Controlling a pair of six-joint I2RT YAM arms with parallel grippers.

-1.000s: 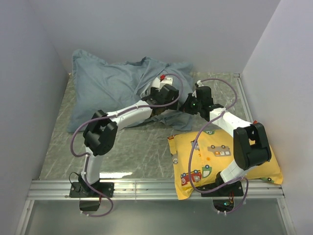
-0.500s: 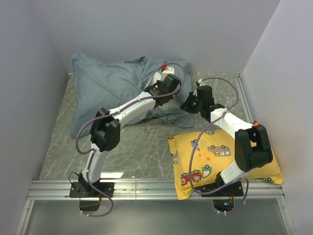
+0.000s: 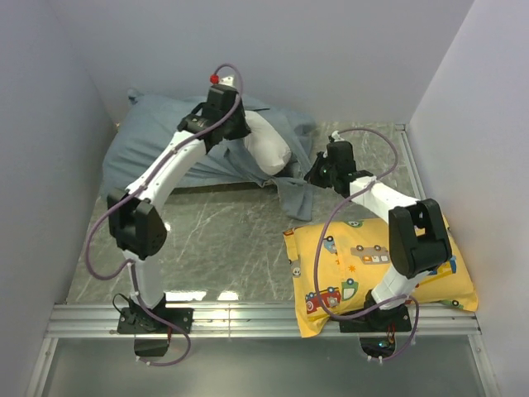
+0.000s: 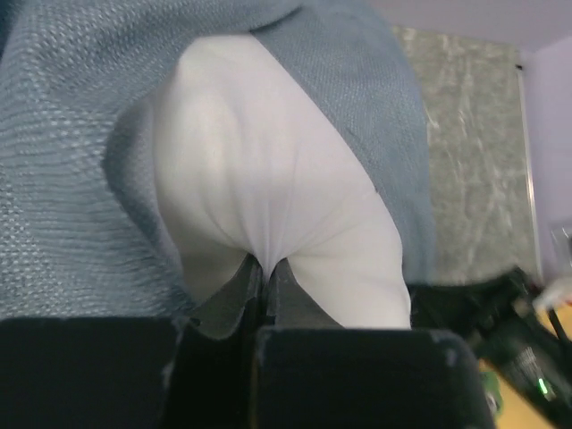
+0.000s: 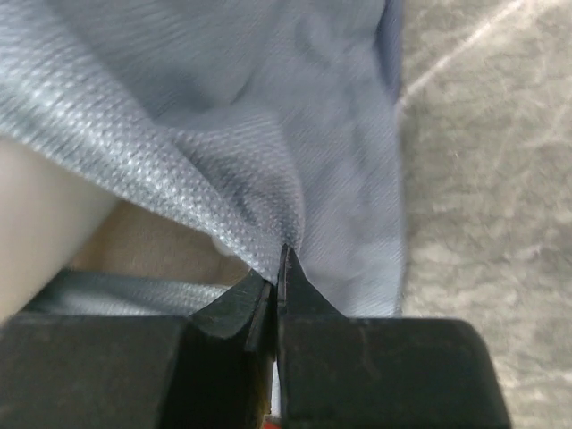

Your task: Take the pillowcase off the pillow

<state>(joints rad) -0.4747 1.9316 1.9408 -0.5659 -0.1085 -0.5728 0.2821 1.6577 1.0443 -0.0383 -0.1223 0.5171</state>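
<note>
The blue-grey pillowcase (image 3: 157, 153) lies bunched along the back of the table. The white pillow (image 3: 269, 149) bulges out of its open right end. My left gripper (image 3: 245, 136) reaches over the case and is shut on a pinch of the pillow's (image 4: 268, 161) white fabric, with the fingertips (image 4: 265, 264) pressed together and pillowcase (image 4: 71, 179) cloth around it. My right gripper (image 3: 313, 173) sits just right of the opening, shut (image 5: 284, 255) on the pillowcase's (image 5: 223, 134) loose edge. A strip of pillow (image 5: 36, 206) shows beneath that cloth.
A yellow pillow (image 3: 380, 265) printed with cartoon cars lies at the near right, under the right arm. White walls close in the left, back and right sides. The marbled tabletop (image 3: 223, 240) is bare in the front middle.
The left gripper closed, then swung up and back to the left, drawing the white pillow's end out of the case. The right gripper kept its hold and barely moved.
</note>
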